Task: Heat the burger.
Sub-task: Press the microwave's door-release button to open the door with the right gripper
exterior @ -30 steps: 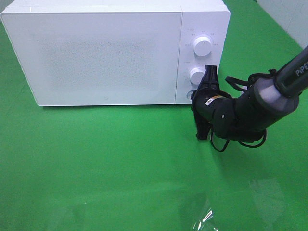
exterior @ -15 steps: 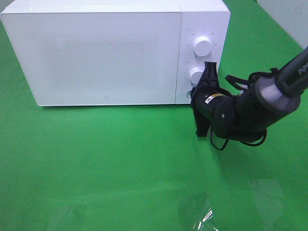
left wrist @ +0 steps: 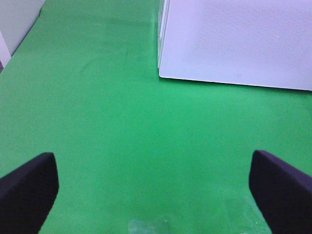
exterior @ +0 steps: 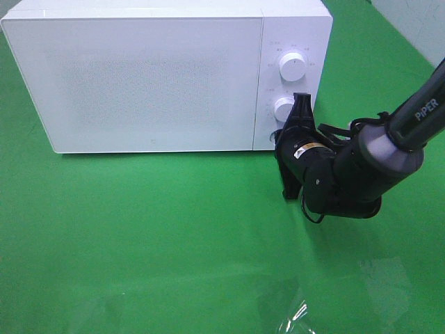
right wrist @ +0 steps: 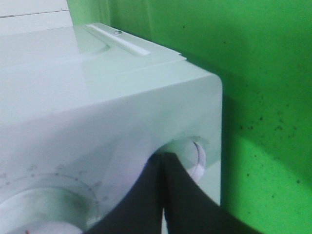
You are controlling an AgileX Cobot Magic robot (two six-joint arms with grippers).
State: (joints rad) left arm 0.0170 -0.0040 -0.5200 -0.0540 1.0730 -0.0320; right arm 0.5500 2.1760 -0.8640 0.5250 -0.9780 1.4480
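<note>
The burger is out of view in every frame. The white microwave [exterior: 153, 76] stands at the back with its door closed. My right gripper [exterior: 279, 139] is shut with nothing in it. Its tips are at the bottom of the control panel, below the lower knob [exterior: 284, 108]. In the right wrist view the shut fingertips [right wrist: 162, 161] rest against a small round button [right wrist: 197, 158] near the microwave's corner, beside a dial [right wrist: 44, 209]. My left gripper [left wrist: 156, 195] is open over bare green cloth, and the microwave's [left wrist: 234, 44] front corner lies ahead of it.
The upper knob [exterior: 293, 66] sits above the lower one on the panel. A crinkled bit of clear plastic [exterior: 295, 316] lies on the green cloth near the front edge. It also shows as clear plastic [left wrist: 146, 226] just before the left gripper.
The right arm's elbow has swung down and slightly left, while its shut gripper stays at the bottom of the control panel. Nothing else has moved.
</note>
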